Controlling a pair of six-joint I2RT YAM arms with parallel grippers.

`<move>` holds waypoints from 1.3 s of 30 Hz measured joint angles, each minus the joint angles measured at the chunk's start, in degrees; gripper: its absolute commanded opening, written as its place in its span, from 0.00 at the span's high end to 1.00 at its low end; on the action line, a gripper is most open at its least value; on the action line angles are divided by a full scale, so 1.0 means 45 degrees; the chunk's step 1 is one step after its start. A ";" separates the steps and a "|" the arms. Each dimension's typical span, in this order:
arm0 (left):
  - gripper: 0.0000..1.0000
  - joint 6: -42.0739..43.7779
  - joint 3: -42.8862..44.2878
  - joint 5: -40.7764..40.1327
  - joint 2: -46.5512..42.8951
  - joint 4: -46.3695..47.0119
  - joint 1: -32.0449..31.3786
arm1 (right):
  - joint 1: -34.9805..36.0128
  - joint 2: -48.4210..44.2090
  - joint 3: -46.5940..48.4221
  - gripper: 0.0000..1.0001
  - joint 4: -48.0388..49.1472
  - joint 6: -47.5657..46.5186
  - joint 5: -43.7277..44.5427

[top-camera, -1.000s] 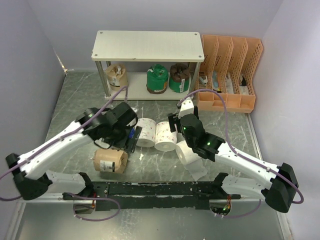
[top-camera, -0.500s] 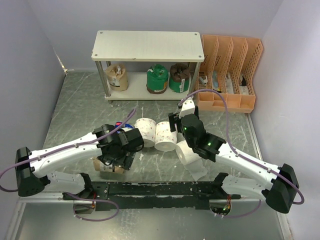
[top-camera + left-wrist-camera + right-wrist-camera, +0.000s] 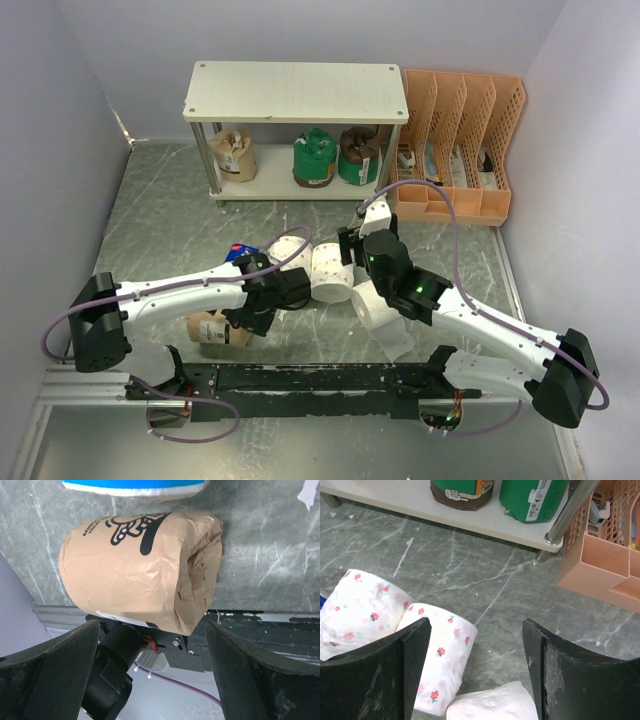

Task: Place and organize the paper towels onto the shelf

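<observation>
The shelf (image 3: 295,92) stands at the back; its lower board (image 3: 470,522) holds a tan roll (image 3: 235,153), a green roll (image 3: 313,160) and a dark brown roll (image 3: 358,157). On the table lie two dotted white rolls (image 3: 292,250) (image 3: 330,272), a plain white roll (image 3: 378,310), a blue-wrapped roll (image 3: 240,254) and a tan-wrapped roll (image 3: 213,328). My left gripper (image 3: 247,318) is open beside the tan-wrapped roll (image 3: 140,570), which lies just ahead of the fingers (image 3: 50,680), not between them. My right gripper (image 3: 352,242) is open and empty above a dotted roll (image 3: 440,655).
An orange slotted file organizer (image 3: 460,150) stands right of the shelf, close to a shelf post (image 3: 565,517). A black rail (image 3: 320,378) runs along the near table edge, right in front of the tan-wrapped roll. Grey walls close in both sides.
My left arm has moved down closer to the tan-wrapped roll. The right arm has not moved.
</observation>
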 measured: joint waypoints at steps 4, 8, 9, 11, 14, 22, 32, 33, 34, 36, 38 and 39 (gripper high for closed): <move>0.02 -0.0185 0.0000 -0.0495 0.0325 -0.0010 -0.0083 | 0.0000 0.0019 -0.0010 0.27 0.0005 0.0005 -0.0005; 0.02 -0.0287 0.0102 -0.0928 0.0753 -0.0053 -0.0097 | 0.0000 0.0019 -0.0053 0.27 0.0010 0.0024 -0.0019; 0.02 -0.0316 0.0170 -0.1044 0.0957 -0.0049 -0.0117 | 0.0000 0.0019 -0.0068 0.27 0.0005 0.0029 -0.0019; 0.01 -0.0340 0.0282 -0.1175 0.1321 -0.0053 -0.0160 | 0.0000 0.0019 -0.0107 0.27 0.0005 0.0039 -0.0015; 0.06 -0.0384 0.0364 -0.1316 0.1787 -0.0019 -0.0287 | 0.0000 0.0019 -0.0170 0.27 0.0005 0.0073 0.0010; 0.21 -0.0559 0.0364 -0.1540 0.2050 -0.0010 -0.0403 | 0.0000 0.0015 -0.0257 0.28 0.0005 0.0146 0.0053; 0.26 -0.0704 0.0384 -0.1889 0.2739 -0.0029 -0.0602 | 0.0000 0.0000 -0.0389 0.28 0.0000 0.0335 0.0155; 0.27 -0.0714 0.0384 -0.1948 0.2909 -0.0039 -0.0646 | 0.0000 -0.0015 -0.0427 0.28 0.0005 0.0340 0.0160; 0.27 -0.0714 0.0384 -0.1991 0.3031 -0.0044 -0.0670 | 0.0000 -0.0029 -0.0457 0.28 0.0000 0.0345 0.0165; 0.28 -0.0714 0.0384 -0.2098 0.3167 -0.0058 -0.0709 | 0.0000 -0.0053 -0.0495 0.28 -0.0005 0.0350 0.0175; 0.37 -0.0729 0.0384 -0.2210 0.3191 -0.0063 -0.0729 | 0.0000 -0.0058 -0.0505 0.28 -0.0005 0.0364 0.0204; 0.45 -0.0753 0.0393 -0.2249 0.3201 -0.0073 -0.0733 | 0.0000 -0.0053 -0.0505 0.28 0.0000 0.0369 0.0209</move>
